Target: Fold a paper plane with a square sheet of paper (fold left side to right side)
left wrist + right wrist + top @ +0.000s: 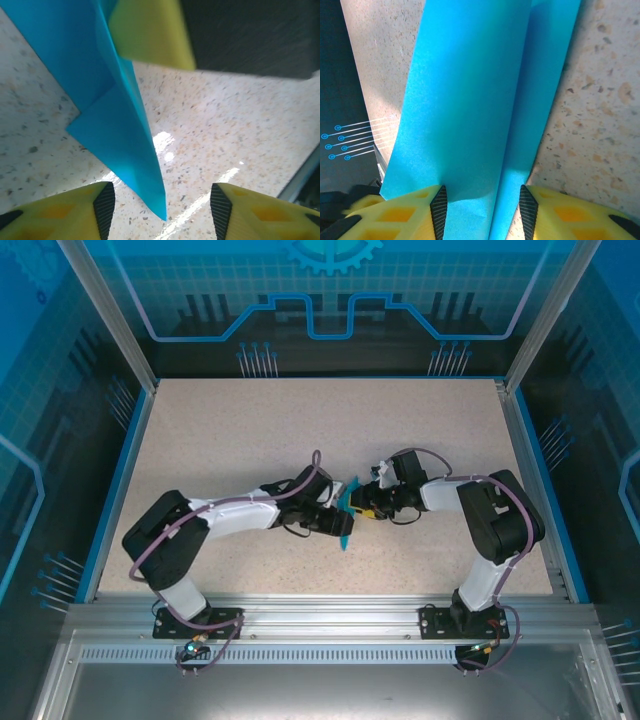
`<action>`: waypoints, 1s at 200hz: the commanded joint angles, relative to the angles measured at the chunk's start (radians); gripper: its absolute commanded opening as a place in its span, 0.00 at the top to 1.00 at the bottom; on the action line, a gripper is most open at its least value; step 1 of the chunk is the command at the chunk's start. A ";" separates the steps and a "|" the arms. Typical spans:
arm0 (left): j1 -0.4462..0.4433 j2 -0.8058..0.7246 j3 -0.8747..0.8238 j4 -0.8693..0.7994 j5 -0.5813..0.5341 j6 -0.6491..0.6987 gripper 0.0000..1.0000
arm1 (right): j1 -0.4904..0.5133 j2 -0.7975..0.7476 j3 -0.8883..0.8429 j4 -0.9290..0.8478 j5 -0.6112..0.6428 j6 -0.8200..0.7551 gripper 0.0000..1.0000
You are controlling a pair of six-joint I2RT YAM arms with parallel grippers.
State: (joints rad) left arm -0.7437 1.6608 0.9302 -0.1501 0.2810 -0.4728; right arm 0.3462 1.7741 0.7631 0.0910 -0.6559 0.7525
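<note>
Here, in the top view, the two arms meet just right of the middle of the speckled beige table (250,430). The paper plane (347,510), bright blue and folded lengthwise, sits between the left gripper (338,524) and the right gripper (362,504). Its narrow end points toward the table's near edge.

Left wrist view: the left gripper's (162,207) yellow fingers (75,215) stand apart, their black ribbed pads facing each other across a bare strip of table. The pointed tip of the folded sheet (117,125) comes down into this gap, about midway across, and touches neither pad. A diagonal crease and an overlapping flap show on the paper. Above it, a yellow finger (150,35) of the other arm lies against the paper's upper part.

Right wrist view: the right gripper (482,207) is part open around the paper (465,100). The pads stand apart with the folded strip loose between them, and a lengthwise fold runs away from the fingers, one side lit and the other in shade.

Surroundings: blue translucent panels (90,360) enclose the table. The far panel carries a printed gear emblem (332,252) and circuit-style lines.
</note>
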 commanded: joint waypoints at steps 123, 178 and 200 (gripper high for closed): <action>-0.035 0.080 0.017 0.012 0.074 -0.080 0.49 | 0.017 0.044 0.002 -0.027 0.039 -0.025 0.54; -0.049 0.134 0.046 -0.005 0.066 -0.083 0.56 | 0.018 0.042 -0.001 -0.027 0.039 -0.026 0.54; -0.049 0.140 0.051 -0.008 0.065 -0.080 0.59 | 0.017 0.043 0.000 -0.028 0.039 -0.027 0.54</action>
State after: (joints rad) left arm -0.7868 1.7866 0.9482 -0.1440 0.3378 -0.5491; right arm 0.3462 1.7741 0.7654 0.0868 -0.6556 0.7517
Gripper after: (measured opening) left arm 0.425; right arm 0.457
